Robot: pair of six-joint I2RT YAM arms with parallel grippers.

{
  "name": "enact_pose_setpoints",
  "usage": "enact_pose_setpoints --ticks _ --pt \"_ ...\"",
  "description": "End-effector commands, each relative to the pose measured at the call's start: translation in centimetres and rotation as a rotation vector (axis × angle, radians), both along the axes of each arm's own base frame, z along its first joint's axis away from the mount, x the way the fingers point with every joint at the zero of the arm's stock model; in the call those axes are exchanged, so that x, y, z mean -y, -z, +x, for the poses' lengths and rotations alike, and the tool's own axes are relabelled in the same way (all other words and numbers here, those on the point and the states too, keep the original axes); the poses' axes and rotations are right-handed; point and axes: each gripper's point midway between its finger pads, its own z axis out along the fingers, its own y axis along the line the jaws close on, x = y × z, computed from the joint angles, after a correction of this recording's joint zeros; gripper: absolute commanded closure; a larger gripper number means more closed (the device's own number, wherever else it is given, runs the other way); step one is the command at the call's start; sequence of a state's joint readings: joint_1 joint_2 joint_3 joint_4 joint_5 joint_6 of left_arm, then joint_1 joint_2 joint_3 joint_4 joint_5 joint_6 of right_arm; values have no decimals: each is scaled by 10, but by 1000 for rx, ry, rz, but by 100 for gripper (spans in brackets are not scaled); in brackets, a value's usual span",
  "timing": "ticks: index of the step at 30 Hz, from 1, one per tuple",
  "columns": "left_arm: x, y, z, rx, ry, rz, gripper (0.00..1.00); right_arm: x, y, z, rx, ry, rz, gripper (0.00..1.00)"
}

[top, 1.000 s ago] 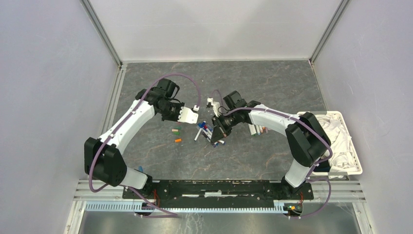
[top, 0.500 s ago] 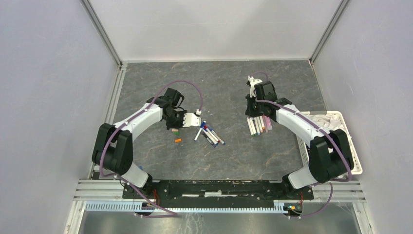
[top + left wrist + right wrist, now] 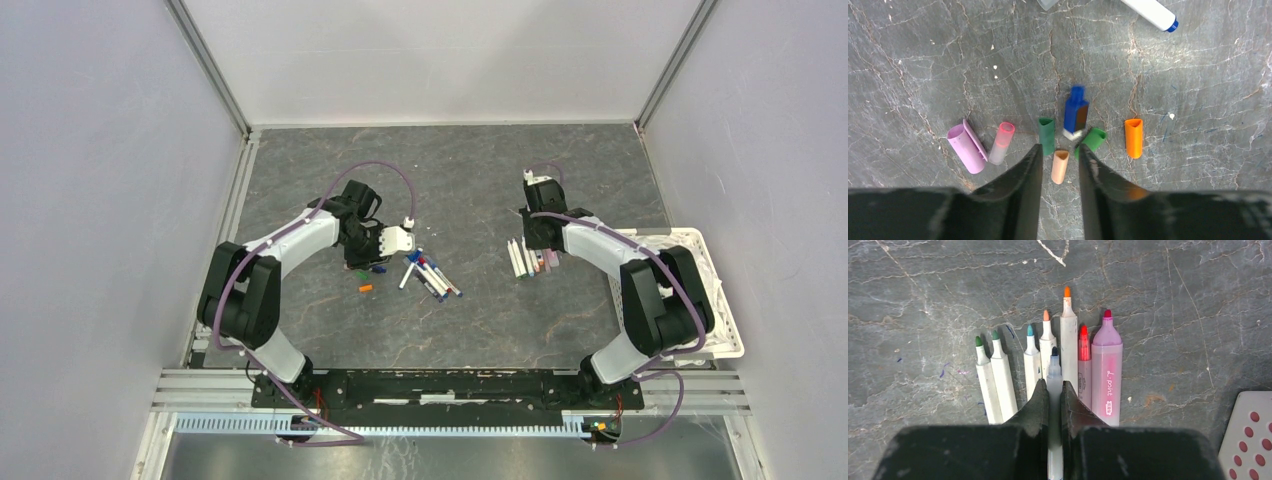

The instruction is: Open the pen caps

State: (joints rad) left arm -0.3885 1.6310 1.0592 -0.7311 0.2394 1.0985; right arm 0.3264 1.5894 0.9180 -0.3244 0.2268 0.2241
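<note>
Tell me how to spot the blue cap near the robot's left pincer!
Find the left pincer above the grey table. In the row of small caps right in front of it, the blue cap lies between the dark green cap and the light green cap, poking further out. It is the only blue one and has a white end.

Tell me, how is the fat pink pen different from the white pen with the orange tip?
The pink pen is fat; the orange-tipped pen is thin. The pink pen has a pink barrel with writing on it; the orange-tipped pen's barrel is plain white. Both lie flat, uncapped, tips pointing the same way.
</note>
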Motion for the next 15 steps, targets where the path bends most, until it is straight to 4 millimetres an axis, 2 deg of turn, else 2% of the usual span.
enact_pose_setpoints --ticks 1,8,15 --pt "21 -35 7 -7 -68 -108 31 6 -1 11 48 42 -25 95" --pt "38 -97 14 38 -125 -231 25 6 -1 11 42 28 -36 75" --pt "41 -139 10 64 -153 -279 24 6 -8 10 51 29 -29 73"
